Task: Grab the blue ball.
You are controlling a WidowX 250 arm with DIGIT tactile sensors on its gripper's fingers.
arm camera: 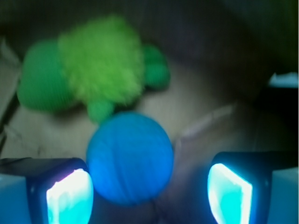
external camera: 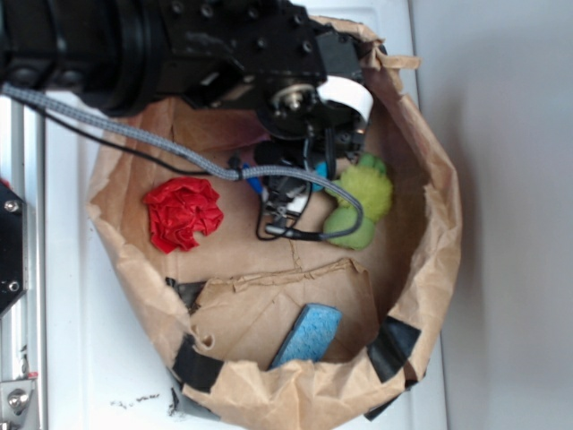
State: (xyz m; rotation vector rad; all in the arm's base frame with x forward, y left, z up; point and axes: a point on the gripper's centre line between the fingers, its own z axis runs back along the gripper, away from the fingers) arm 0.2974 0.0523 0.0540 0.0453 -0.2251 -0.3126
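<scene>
Exterior view, left to right: white bench carrying a crumpled brown paper bag w/ black tape patches on its rim. Inside, centre-left, a red crinkled fabric ball. Black robot arm comes in from upper left, w/ grey braided cable looping down over the bag's middle. Lower centre, a flat rectangular blue sponge leans on a folded paper flap. Centre-right, a fuzzy yellow-green plush toy. No readable labels or writing anywhere.

Wrist view, blurry: gripper spread wide, its two pads glowing cyan at lower left & lower right corners. Small round teal-blue ball sits between them, lower centre, nearer the left pad, not clamped; can't tell if it touches that pad. Plush toy just behind the ball, upper left. In exterior view the ball is mostly hidden under the arm; only a blue sliver shows.
</scene>
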